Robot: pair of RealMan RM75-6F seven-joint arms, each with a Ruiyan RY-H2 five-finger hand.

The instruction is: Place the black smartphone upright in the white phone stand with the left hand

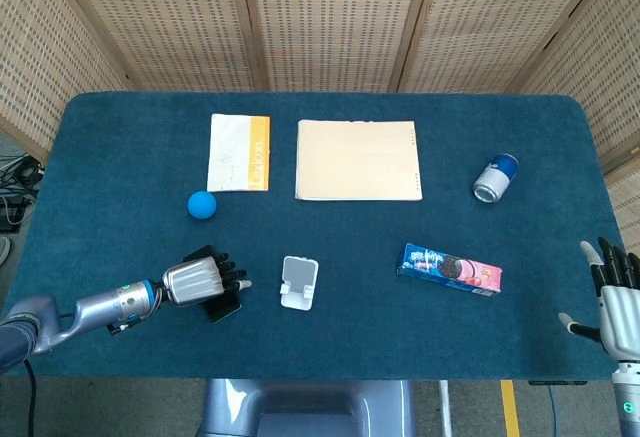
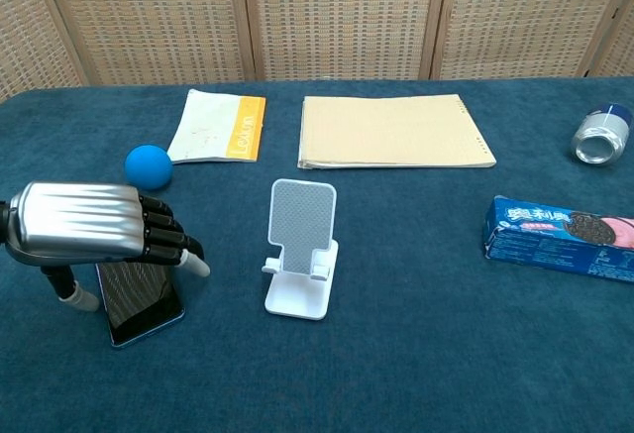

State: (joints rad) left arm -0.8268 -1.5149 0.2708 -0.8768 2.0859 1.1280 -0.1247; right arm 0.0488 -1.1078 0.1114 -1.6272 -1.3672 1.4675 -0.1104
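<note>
The black smartphone (image 2: 142,301) lies flat on the blue tablecloth, left of the white phone stand (image 2: 300,247), which stands empty and upright. My left hand (image 2: 99,223) hovers over the phone's far half, fingers stretched toward the stand and the thumb (image 2: 71,297) down at the phone's left edge. It holds nothing. In the head view the left hand (image 1: 200,279) covers most of the phone (image 1: 226,308), with the stand (image 1: 299,283) a short way to its right. My right hand (image 1: 617,303) is at the table's near right corner, fingers spread and empty.
A blue ball (image 1: 202,204) sits behind the left hand. Farther back lie a white-and-orange booklet (image 1: 240,152) and a tan notebook (image 1: 358,160). A cookie box (image 1: 450,268) and a tipped can (image 1: 496,178) are on the right.
</note>
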